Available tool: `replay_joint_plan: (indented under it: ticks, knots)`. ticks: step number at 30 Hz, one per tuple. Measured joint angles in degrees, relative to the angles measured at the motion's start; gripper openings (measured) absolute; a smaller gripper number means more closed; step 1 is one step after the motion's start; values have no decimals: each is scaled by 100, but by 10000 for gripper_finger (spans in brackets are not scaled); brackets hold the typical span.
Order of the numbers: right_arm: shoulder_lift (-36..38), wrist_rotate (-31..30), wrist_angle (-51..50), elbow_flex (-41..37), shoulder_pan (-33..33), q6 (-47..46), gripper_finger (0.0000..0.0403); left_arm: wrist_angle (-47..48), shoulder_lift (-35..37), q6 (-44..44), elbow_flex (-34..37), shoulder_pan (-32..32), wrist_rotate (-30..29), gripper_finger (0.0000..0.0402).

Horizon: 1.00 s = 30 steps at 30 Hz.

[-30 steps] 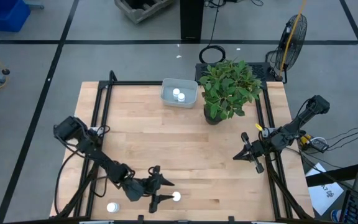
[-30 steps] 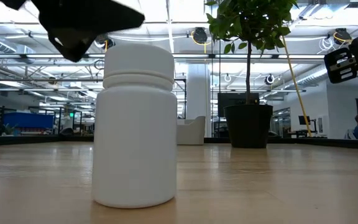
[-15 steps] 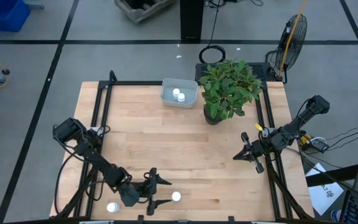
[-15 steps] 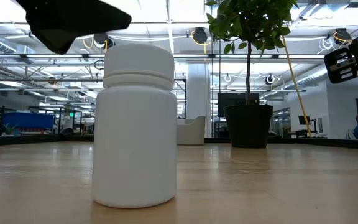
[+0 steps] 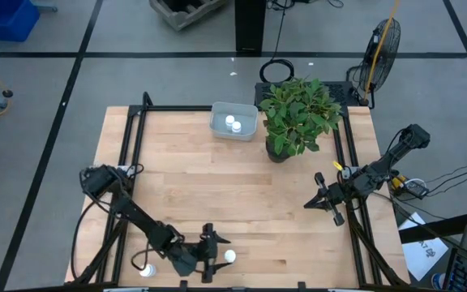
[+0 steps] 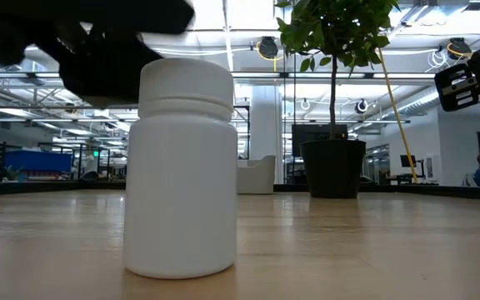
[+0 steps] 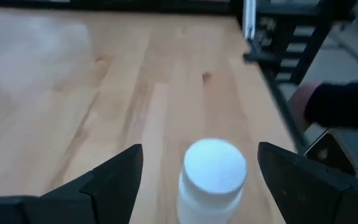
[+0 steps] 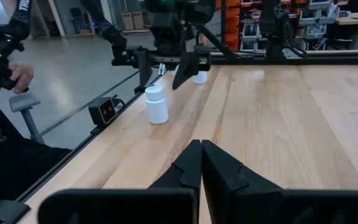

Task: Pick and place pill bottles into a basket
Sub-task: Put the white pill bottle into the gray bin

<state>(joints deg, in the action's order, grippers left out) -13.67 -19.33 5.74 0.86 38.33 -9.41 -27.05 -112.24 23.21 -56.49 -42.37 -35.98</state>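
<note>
A white pill bottle [image 5: 230, 256] stands upright on its base near the table's near edge; it fills the low view [image 6: 183, 167]. My left gripper [image 5: 216, 255] is open just to its left. In the left wrist view its fingers stand on either side of the bottle [image 7: 213, 180] without touching it. A second bottle [image 5: 146, 270] stands at the near left corner. The pale basket [image 5: 220, 127] at the far middle holds two bottles [image 5: 233, 123]. My right gripper [image 5: 319, 199] is shut and empty at the right side of the table.
A leafy potted plant [image 5: 298, 113] stands right of the basket. A black frame rail [image 5: 132, 154] runs along the table's left side, another along its right. A person's hand [image 8: 18, 73] shows beyond the table's near edge in the right wrist view.
My left gripper has moved toward the table's near edge and come lower, so that it now stands level with the bottle with its fingers still open. The bottle has not moved.
</note>
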Motion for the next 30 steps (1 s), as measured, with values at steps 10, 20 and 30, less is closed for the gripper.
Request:
replay_joint_plan:
  ticks: [10, 20, 30]
  knots:
    - [-2, -2, 0, 0, 2, 0, 4, 868, -304, 355, -533, 81, 153, 324]
    - [-2, 0, 0, 0, 1, 0, 4, 973, -300, 532, -533, 144, 302, 302]
    - [-2, 0, 0, 0, 1, 0, 4, 956, -299, 584, -533, 142, 392, 186]
